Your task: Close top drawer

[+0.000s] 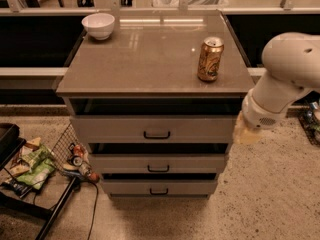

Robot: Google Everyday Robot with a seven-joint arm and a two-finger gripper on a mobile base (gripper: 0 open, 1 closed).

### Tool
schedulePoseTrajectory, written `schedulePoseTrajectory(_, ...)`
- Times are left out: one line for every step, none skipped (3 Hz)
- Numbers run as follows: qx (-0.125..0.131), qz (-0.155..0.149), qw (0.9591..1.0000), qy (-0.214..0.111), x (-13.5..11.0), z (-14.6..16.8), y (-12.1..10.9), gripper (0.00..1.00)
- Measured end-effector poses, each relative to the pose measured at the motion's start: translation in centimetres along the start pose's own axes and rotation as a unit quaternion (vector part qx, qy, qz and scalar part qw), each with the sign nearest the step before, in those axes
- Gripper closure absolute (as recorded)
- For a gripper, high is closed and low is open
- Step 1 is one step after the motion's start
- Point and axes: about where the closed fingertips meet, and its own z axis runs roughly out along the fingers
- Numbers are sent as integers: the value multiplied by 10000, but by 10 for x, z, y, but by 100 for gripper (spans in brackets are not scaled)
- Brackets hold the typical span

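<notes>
The top drawer [155, 129] is the widest grey drawer of three, with a small black handle [156, 134] centred on its front. It stands pulled out a little from under the counter top, with a dark gap above its front. My gripper [246, 133] hangs at the end of the white arm [287, 74], just off the drawer's right front corner. Its tip is a pale yellowish blur next to the drawer's right edge.
Two narrower grey drawers [158, 164] [158, 187] sit below, also slightly out. On the counter top [145, 59] stand a gold can [210, 59] and a white bowl [98, 25]. A wire basket of snacks [35, 164] stands on the floor at the left.
</notes>
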Motion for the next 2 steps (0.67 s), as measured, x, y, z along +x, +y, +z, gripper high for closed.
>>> schedulePoseTrajectory(-171, 1207, 9906, 619, 55, -58, 35, 100)
schedulePoseTrajectory(-90, 2358, 9658, 1074, 96, -109, 102, 82)
